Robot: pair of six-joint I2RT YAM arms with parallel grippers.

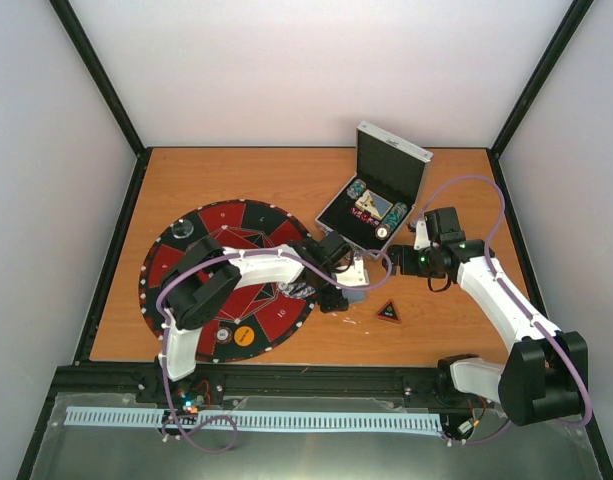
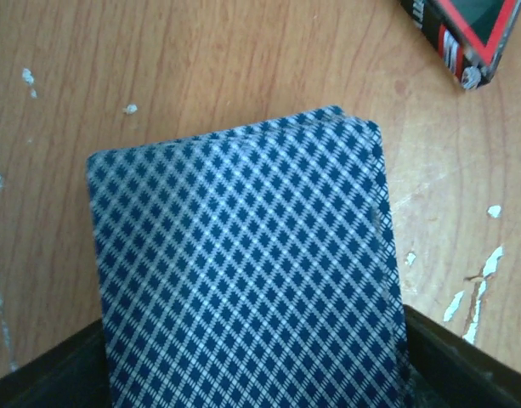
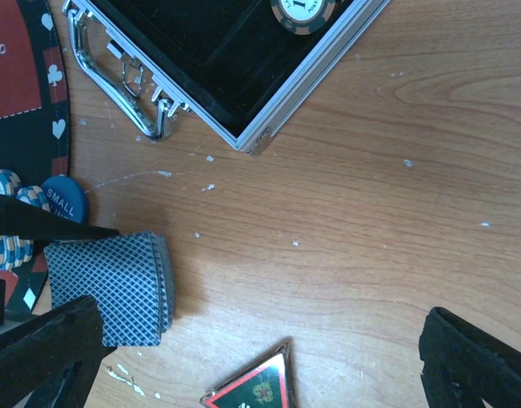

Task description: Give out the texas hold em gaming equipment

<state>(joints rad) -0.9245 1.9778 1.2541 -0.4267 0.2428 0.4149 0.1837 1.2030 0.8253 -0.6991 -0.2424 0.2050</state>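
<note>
A deck of grey-blue playing cards fills the left wrist view, and the left gripper is closing on its two long sides. In the right wrist view one black left finger lies along the edge of that deck. The black-red triangle marker lies on the wood just right of the deck. My right gripper hangs open over bare wood between the marker and the case, holding nothing. A stack of poker chips and a blue disc sit at the mat's edge.
The open silver case stands behind both grippers with chips inside; its handle faces the mat. The large round red-and-black mat lies under the left arm, with a yellow disc near its front rim.
</note>
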